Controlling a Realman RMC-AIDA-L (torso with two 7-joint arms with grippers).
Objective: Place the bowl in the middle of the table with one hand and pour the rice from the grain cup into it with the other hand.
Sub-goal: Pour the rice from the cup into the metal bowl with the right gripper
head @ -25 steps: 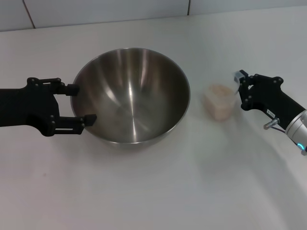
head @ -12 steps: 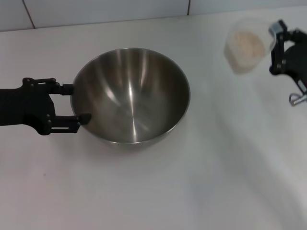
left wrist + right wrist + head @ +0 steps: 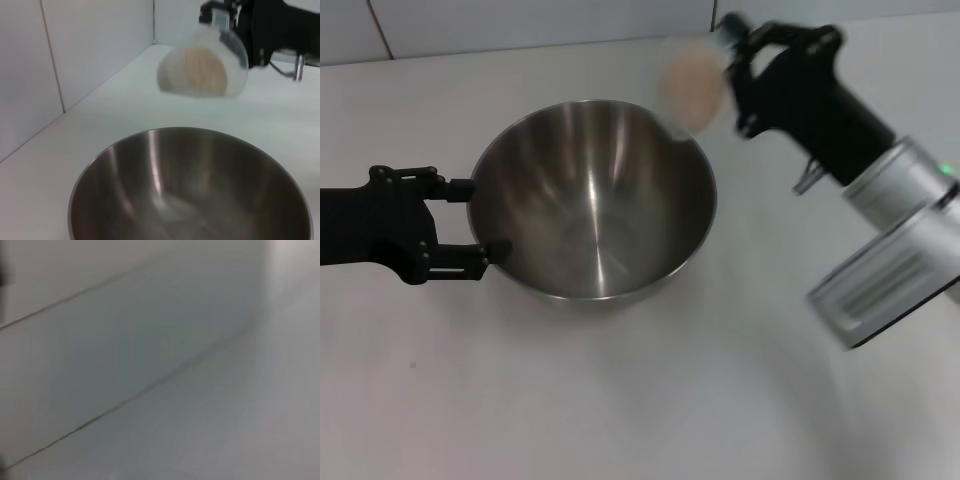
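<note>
The right gripper (image 3: 728,75), jaws clamped on the small clear plastic grain cup (image 3: 688,78) of pale beige rice (image 3: 204,68), holds it tipped over the far rim of the large brushed-steel mixing bowl (image 3: 592,200) — mid-tabletop. The left gripper (image 3: 470,218), jaws spread, brackets the bowl's left wall. Pouring well likely means tilting slowly, mouth inside the rim. The plain white matte tabletop (image 3: 650,400) meets a pale tiled wall (image 3: 520,20) at its far edge.
</note>
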